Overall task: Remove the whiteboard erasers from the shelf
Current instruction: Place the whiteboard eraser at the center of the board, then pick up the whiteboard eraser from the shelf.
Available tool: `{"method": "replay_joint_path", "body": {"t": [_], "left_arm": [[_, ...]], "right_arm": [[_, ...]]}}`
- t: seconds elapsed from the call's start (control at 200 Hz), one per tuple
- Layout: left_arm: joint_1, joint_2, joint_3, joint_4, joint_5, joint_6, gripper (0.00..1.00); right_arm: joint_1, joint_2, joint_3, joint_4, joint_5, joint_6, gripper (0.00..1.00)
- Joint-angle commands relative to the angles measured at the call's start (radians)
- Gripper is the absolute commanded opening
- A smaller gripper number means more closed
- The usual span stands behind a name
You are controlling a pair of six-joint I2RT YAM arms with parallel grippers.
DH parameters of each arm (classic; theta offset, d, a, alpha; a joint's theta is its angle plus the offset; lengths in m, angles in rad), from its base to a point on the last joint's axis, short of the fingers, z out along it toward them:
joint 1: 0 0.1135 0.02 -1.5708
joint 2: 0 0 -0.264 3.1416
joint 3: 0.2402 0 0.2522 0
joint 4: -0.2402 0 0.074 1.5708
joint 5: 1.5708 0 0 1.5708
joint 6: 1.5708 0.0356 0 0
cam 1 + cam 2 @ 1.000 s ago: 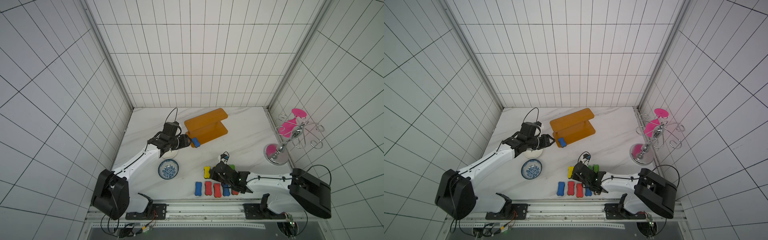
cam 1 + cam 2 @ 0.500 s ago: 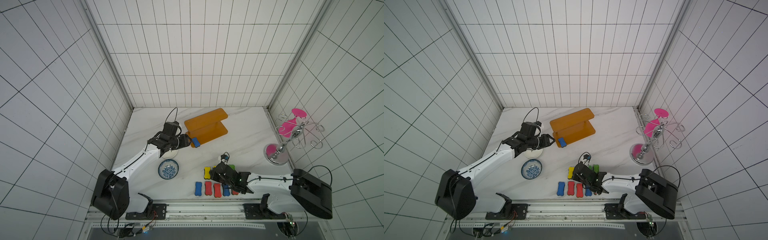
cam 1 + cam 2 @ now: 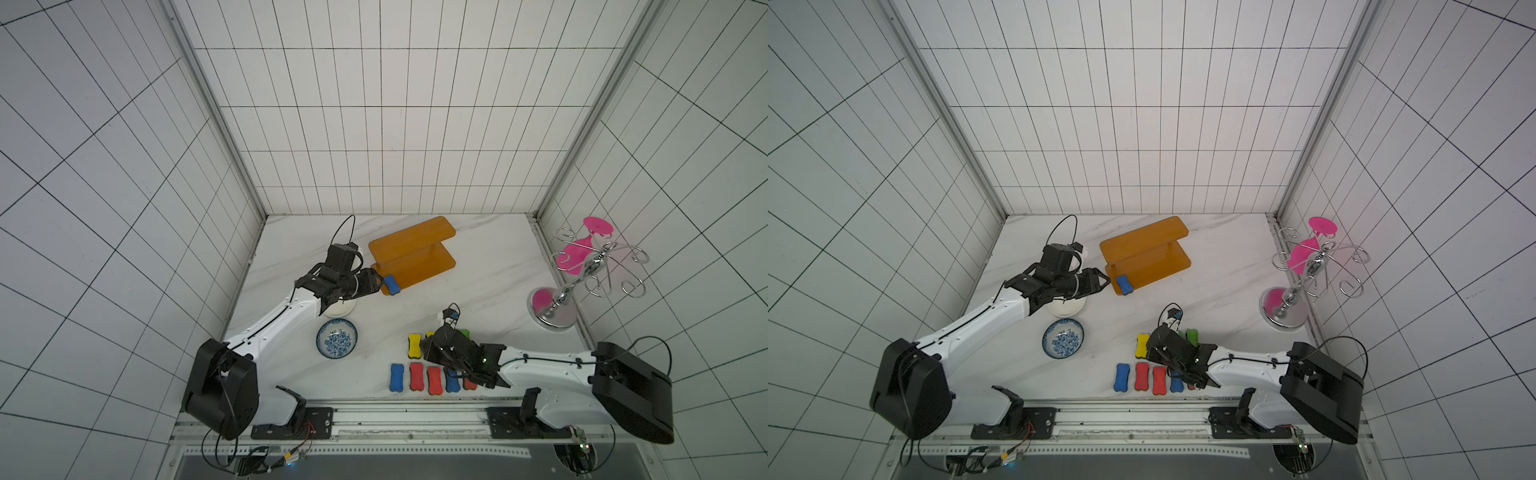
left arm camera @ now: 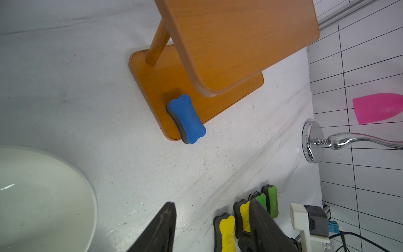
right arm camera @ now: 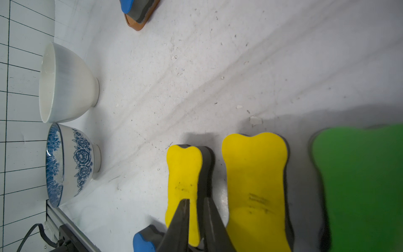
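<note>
One blue eraser point(image 3: 391, 284) point(image 4: 187, 119) lies on the near-left corner of the orange shelf's point(image 3: 419, 264) point(image 4: 152, 83) lower board, overhanging its edge. My left gripper point(image 3: 379, 280) point(image 4: 212, 209) hovers open just short of it, holding nothing. The other erasers lie on the table: yellow point(image 3: 414, 347) point(image 5: 183, 174), another yellow point(image 5: 255, 185), two green point(image 5: 359, 185), and a front row of blue point(image 3: 397, 377) and red point(image 3: 416, 376) ones. My right gripper point(image 3: 424, 347) point(image 5: 196, 201) is low over the yellow eraser, jaws only narrowly open, nothing gripped.
A white bowl point(image 3: 344, 309) sits partly under my left arm, with a blue-patterned bowl point(image 3: 336, 344) in front of it. A chrome wire rack point(image 3: 582, 274) holding pink glasses stands at the right wall. Tiled walls close in three sides.
The right gripper's jaws have parted slightly over the yellow eraser. Neither arm has visibly shifted, and the blue eraser stays on the shelf.
</note>
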Motion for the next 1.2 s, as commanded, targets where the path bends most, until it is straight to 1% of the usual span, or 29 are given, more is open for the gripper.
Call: {"method": "replay_joint_path", "body": {"t": [0.0,0.075,0.155,0.2,0.24,0.275,0.405,0.565,0.735,0.839,0.909,0.979,1.194], "left_arm": [[-0.001,0.0,0.038,0.016,-0.017,0.004,0.57],[0.011,0.012,0.051,0.021,-0.014,0.007,0.59],[0.032,0.034,0.076,0.028,0.004,0.006,0.6],[0.045,0.051,0.098,0.026,0.009,0.007,0.6],[0.056,0.067,0.118,0.022,0.014,0.01,0.61],[0.064,0.081,0.135,0.018,0.014,0.014,0.61],[0.088,0.138,0.178,0.018,0.008,0.024,0.61],[0.103,0.225,0.218,0.02,0.02,0.024,0.6],[0.112,0.291,0.268,0.003,0.029,0.027,0.59],[0.113,0.317,0.28,-0.001,0.04,0.025,0.58],[0.11,0.324,0.261,0.012,0.044,0.018,0.58],[0.11,0.33,0.245,0.027,0.049,0.013,0.58],[0.111,0.343,0.257,0.028,0.062,0.012,0.56]], "right_arm": [[-0.013,-0.047,0.038,-0.046,0.016,-0.08,0.18],[-0.047,-0.054,0.058,-0.019,-0.022,-0.163,0.19],[-0.109,-0.034,0.064,0.104,-0.093,-0.245,0.2],[-0.148,-0.003,0.08,0.162,-0.133,-0.279,0.2],[-0.178,0.031,0.107,0.206,-0.165,-0.281,0.2],[-0.202,0.065,0.131,0.239,-0.186,-0.324,0.2],[-0.283,0.204,0.21,0.375,-0.259,-0.366,0.21],[-0.387,0.382,0.3,0.518,-0.359,-0.364,0.24],[-0.453,0.53,0.382,0.6,-0.435,-0.336,0.27],[-0.47,0.599,0.414,0.64,-0.461,-0.318,0.28],[-0.473,0.637,0.435,0.665,-0.486,-0.309,0.28],[-0.473,0.666,0.453,0.674,-0.5,-0.301,0.28],[-0.473,0.74,0.488,0.694,-0.523,-0.293,0.3]]}}
